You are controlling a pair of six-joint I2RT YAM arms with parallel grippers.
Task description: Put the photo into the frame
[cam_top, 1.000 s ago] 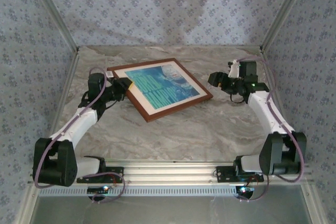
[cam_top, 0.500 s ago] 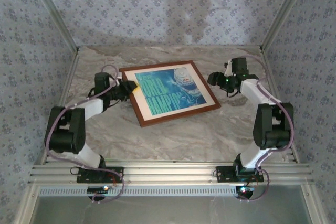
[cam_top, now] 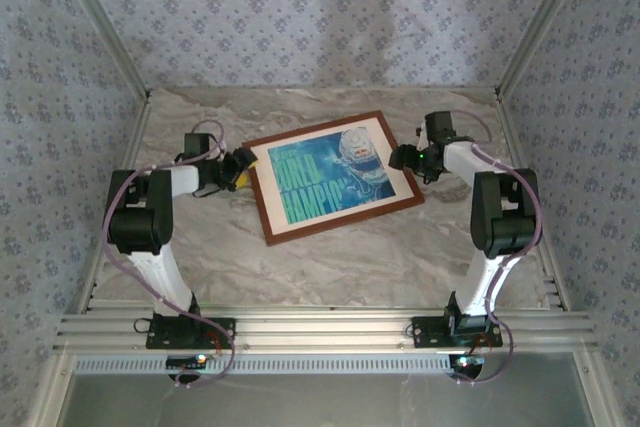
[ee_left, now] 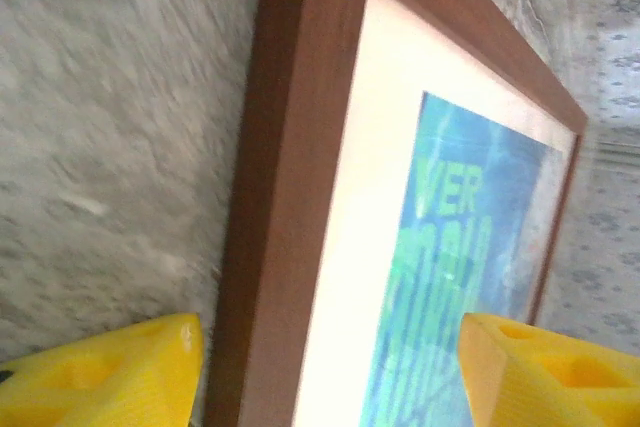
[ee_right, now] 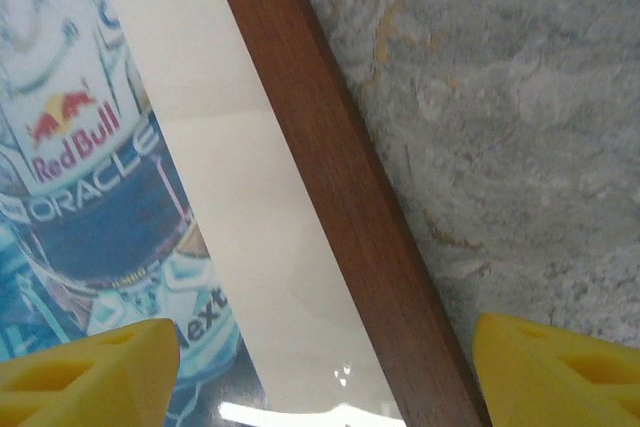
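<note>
Frame (cam_top: pixel 346 222) lies flat on the marbled table (cam_top: pixel 300 282), toward the far middle, turned a little so its right end sits farther back. The photo (cam_top: pixel 330 179) already shows inside it within a white mat (ee_right: pixel 250 227), lettering up.

It looks seated, so the step in hand is most likely letting go and backing clear. To do that well, each arm should rise straight off before drawing outward with its jaws wide, so no finger catches a wooden rail and skews the frame. A last check that the print sits square in the mat would be wise.

The left gripper (cam_top: pixel 240 168) is at the frame's left rail toward the far corner, and the right gripper (cam_top: pixel 402 157) is at the right rail. In the left wrist view its yellow fingers (ee_left: pixel 100 377) stand well apart, one over bare table just beside the rail and the other over the print, with nothing pinched. In the right wrist view that gripper's fingers (ee_right: pixel 85 377) are likewise spread, one over the print and one over the table, with the rail passing between. Whether any tip touches the surface below I cannot tell.
</note>
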